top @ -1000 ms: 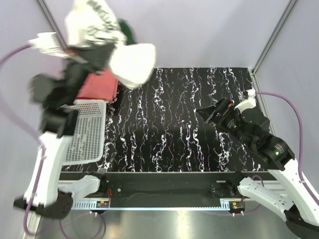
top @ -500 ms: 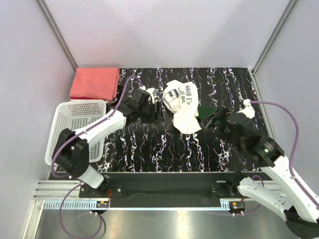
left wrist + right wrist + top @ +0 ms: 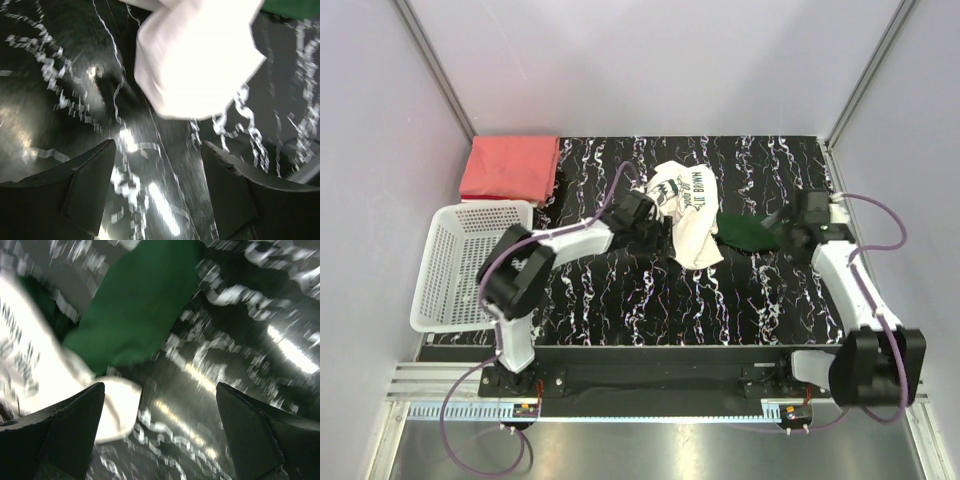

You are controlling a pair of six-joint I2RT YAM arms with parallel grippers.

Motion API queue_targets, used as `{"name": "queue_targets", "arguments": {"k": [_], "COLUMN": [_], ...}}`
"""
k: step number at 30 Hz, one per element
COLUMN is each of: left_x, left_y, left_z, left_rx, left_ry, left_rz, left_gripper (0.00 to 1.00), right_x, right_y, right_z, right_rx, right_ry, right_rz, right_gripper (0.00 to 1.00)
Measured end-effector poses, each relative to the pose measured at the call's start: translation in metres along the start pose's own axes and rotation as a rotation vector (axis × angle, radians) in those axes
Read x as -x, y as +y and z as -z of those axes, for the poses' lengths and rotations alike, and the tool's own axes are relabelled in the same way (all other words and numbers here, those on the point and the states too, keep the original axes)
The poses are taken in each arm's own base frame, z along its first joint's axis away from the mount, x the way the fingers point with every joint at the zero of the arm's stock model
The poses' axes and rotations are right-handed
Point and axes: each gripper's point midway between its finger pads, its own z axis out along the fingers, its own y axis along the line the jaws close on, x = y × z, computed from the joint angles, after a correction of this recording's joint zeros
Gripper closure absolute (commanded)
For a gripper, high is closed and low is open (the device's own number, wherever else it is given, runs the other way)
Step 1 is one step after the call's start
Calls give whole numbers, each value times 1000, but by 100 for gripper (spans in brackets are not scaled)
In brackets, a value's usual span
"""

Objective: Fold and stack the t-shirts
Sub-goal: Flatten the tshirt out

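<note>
The salmon-red t-shirt (image 3: 510, 168) lies folded flat in the far left corner of the bench (image 3: 620, 300). Just in front of it, at the left edge, stands a white mesh basket (image 3: 470, 265). The left arm reaches toward the middle of the bench, and the left pincer (image 3: 648, 224) is low, just beside the left border of the cream-white t-shirt (image 3: 692, 240). In the left wrist view its two fingers (image 3: 75, 195) are spread wide. Between them only the bench surface is seen, and the pale cloth lies a little ahead of the tips, not pinched. The cream-white t-shirt is crumpled in a heap near the middle of the bench, closer to the far edge, with dark printed lettering (image 3: 685, 190) on top. Its dark green part (image 3: 745, 232) spreads out flat to the right. The right pincer (image 3: 785, 235) is just beside the right end of this green part. In the right wrist view it is also spread wide, with the green cloth ahead of it and nothing held.
</note>
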Motion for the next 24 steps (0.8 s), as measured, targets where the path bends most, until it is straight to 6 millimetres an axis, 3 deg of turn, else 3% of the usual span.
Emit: {"name": "queue_targets", "arguments": {"k": [2, 5, 13, 18, 19, 21, 22, 24], "left_x": [-2, 1, 29, 37, 36, 33, 32, 32], "left_y": [2, -1, -8, -6, -5, -2, -2, -2], "left_z": [-17, -35, -54, -65, -66, -66, -66, -63], "left_rx": [7, 0, -12, 6, 12, 22, 25, 36], "left_ry": [19, 19, -58, -76, -74, -64, -59, -42], "left_rz": [14, 27, 22, 22, 23, 25, 21, 7], "left_gripper": [26, 26, 30, 53, 74, 92, 100, 100], "right_x": [21, 29, 25, 21, 20, 20, 22, 26], "right_y": [-18, -29, -9, -23, -26, -30, -29, -27], "right_z": [-23, -44, -98, -129, -132, -139, -141, -144], "right_rx": [-32, -57, 28, -12, -22, -32, -27, -19], "right_ry": [3, 17, 51, 83, 89, 96, 94, 94], "right_rz": [-87, -129, -106, -125, -130, -135, -132, -137], "right_gripper": [2, 3, 5, 7, 12, 35, 69, 87]}}
